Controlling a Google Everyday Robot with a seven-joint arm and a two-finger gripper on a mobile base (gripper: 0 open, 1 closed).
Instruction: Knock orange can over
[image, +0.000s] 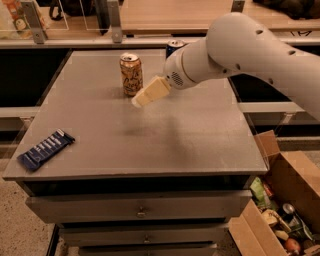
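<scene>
Your orange can (131, 74) is orange-gold with pale swirls and a silver top, standing on a grey table (190, 135). The cream gripper (139, 101) on your white arm (250, 45) hangs just right of it. The can behind (174, 47) is blue, and the snack wrapper (45, 149) is dark blue with pale marks.

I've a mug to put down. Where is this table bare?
Bare: front middle and right of the table, from the blue packet to the right edge; also the back left corner. Crowded: the back middle, with the orange can, blue can, and the gripper hanging just front-right of the orange can.
</scene>
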